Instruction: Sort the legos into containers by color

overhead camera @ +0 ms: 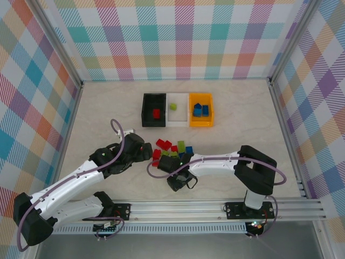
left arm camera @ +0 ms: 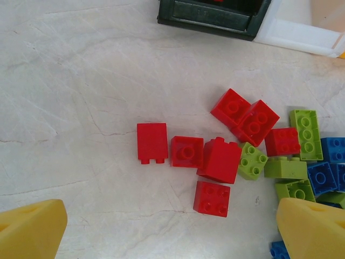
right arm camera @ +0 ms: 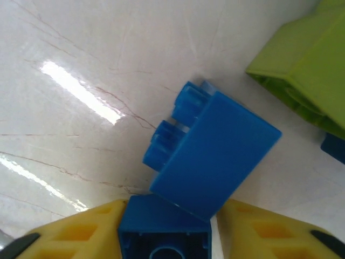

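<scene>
The left hand (left arm camera: 172, 234) hovers over the table (left arm camera: 81, 81). Its two yellow fingers (left arm camera: 32, 229) are spread wide apart and grip nothing. Just ahead of it lies a cluster of red legos (left arm camera: 218, 159). One square red lego (left arm camera: 212, 198) lies closest to the hand, roughly in line with the gap between the fingers. A smooth-sided red lego (left arm camera: 152, 141) lies on the cluster's outer edge. Lime legos (left arm camera: 285, 167) and blue legos (left arm camera: 329, 172) crowd against the reds on the far side. Beyond them stands the black bin (left arm camera: 210, 19), with the white bin (left arm camera: 302, 38) touching it.

The right hand (right arm camera: 172, 229) sits low at the near edge of the same pile. It is closing on a blue lego (right arm camera: 164, 234), which sits between the fingers with its hollow underside facing the camera. A second blue lego (right arm camera: 215, 156) lies tilted on the table. Its studs point sideways and one edge touches the first brick. A lime lego (right arm camera: 302, 65) lies near it, a little apart.

The orange-yellow bin (overhead camera: 201, 123) completes the row of three. It holds several sorted blue legos (overhead camera: 200, 111). The white bin holds a single lime piece (overhead camera: 173, 106), and the black bin a single red piece (overhead camera: 157, 113).
</scene>
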